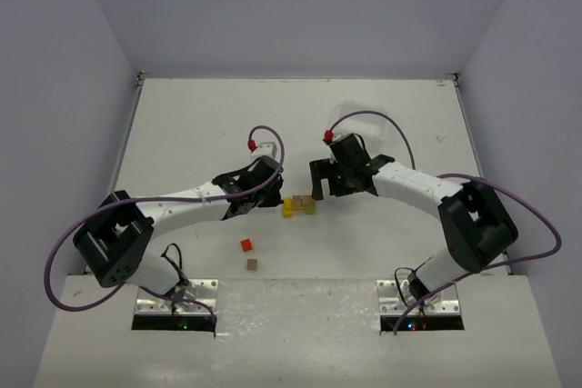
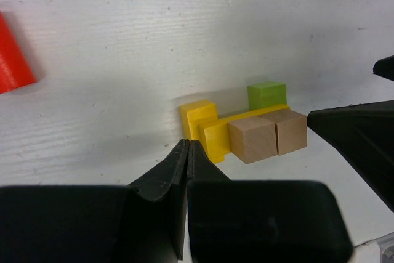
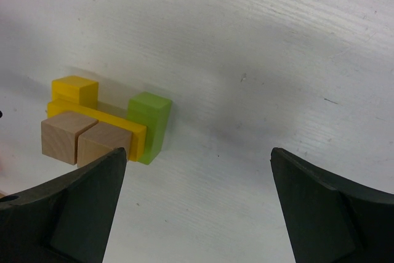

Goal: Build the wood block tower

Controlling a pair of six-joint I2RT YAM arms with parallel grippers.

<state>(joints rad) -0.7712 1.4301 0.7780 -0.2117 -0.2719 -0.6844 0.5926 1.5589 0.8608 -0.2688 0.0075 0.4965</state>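
Note:
The wood block tower (image 1: 298,204) stands mid-table: a yellow block (image 2: 199,116) and a green block (image 2: 266,94) carry a yellow plank (image 2: 215,141), and two plain brown cubes (image 2: 252,140) rest against the plank. In the right wrist view the green block (image 3: 151,124) and the brown cubes (image 3: 64,138) lie at the left. My left gripper (image 1: 273,195) (image 2: 188,146) is shut and empty, its tips just short of the yellow plank. My right gripper (image 1: 320,184) (image 3: 197,152) stands wide open to the tower's right, holding nothing.
A loose red-orange cube (image 1: 245,244) and a loose brown cube (image 1: 252,264) lie nearer the arm bases. A red shape (image 2: 12,60) shows at the left edge of the left wrist view. A clear plastic tray (image 1: 373,124) sits behind the right gripper.

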